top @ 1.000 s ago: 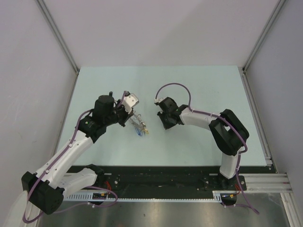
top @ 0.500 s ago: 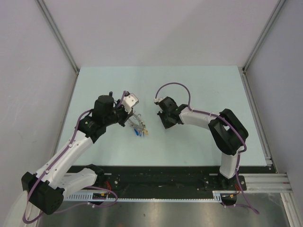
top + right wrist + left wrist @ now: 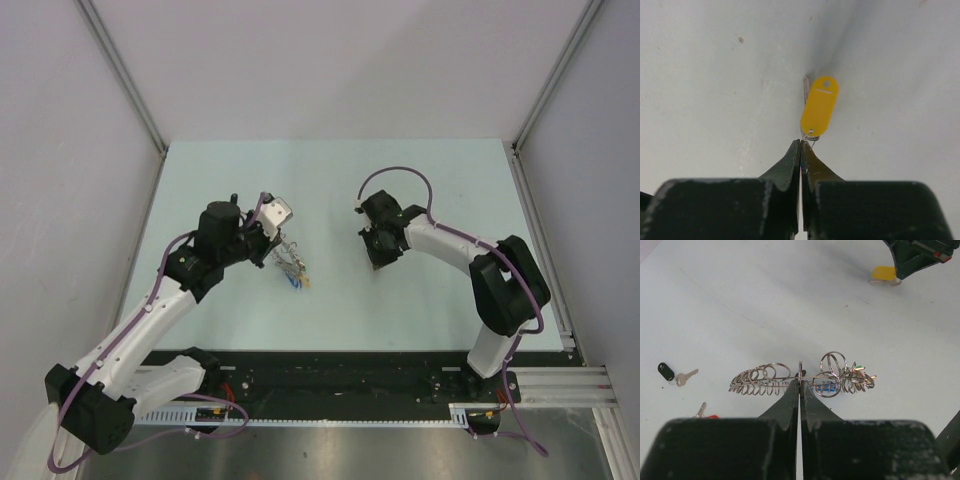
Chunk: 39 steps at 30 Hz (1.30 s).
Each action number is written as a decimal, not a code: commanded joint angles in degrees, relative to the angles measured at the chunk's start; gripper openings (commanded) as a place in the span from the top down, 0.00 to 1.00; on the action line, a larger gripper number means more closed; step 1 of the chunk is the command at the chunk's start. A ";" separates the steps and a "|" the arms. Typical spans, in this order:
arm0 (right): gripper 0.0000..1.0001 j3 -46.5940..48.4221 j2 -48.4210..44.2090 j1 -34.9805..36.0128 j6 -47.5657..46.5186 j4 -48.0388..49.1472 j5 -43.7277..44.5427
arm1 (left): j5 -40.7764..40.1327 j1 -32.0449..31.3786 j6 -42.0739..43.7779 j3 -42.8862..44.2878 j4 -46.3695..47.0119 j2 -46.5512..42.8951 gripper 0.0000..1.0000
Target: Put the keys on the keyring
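Observation:
My left gripper (image 3: 800, 383) is shut on the wire of the keyring (image 3: 805, 376), a silvery ring fringed with many small rings and blue, green and orange tags, held well above the table; it also shows in the top view (image 3: 293, 268). My right gripper (image 3: 800, 143) is shut on the small ring of the yellow-tagged key (image 3: 819, 106), to the right of the keyring (image 3: 380, 262). The yellow key also shows in the left wrist view (image 3: 883, 273). The black-headed key (image 3: 667, 372) lies on the table, left of the keyring. The red-headed key (image 3: 707, 415) is half hidden behind my left fingers.
The pale green table (image 3: 450, 190) is walled by grey panels with metal posts at the back corners. A black rail with the arm bases (image 3: 340, 380) runs along the near edge.
My right gripper has moved to the right with the yellow key, away from the keyring. My left gripper and the keyring have barely moved.

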 commanded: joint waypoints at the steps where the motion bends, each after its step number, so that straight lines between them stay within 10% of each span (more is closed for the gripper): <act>1: 1.00 1.02 -1.90 0.33 -1.37 -8.10 0.57 | 1.18 0.39 -0.35 0.61 3.42 -1.53 1.00; 16: 0.68 0.23 -4.87 3.76 -2.42 -3.53 3.72 | 1.01 0.39 -0.52 0.52 3.51 -1.45 1.00; 24: 0.68 -6.79 -9.36 1.30 0.74 0.41 6.38 | 1.45 0.39 -0.61 0.52 3.59 -1.44 1.00; 39: 0.71 -29.48 -17.81 -11.80 8.92 29.68 -17.26 | 1.71 0.31 -0.79 0.61 3.59 -1.09 0.99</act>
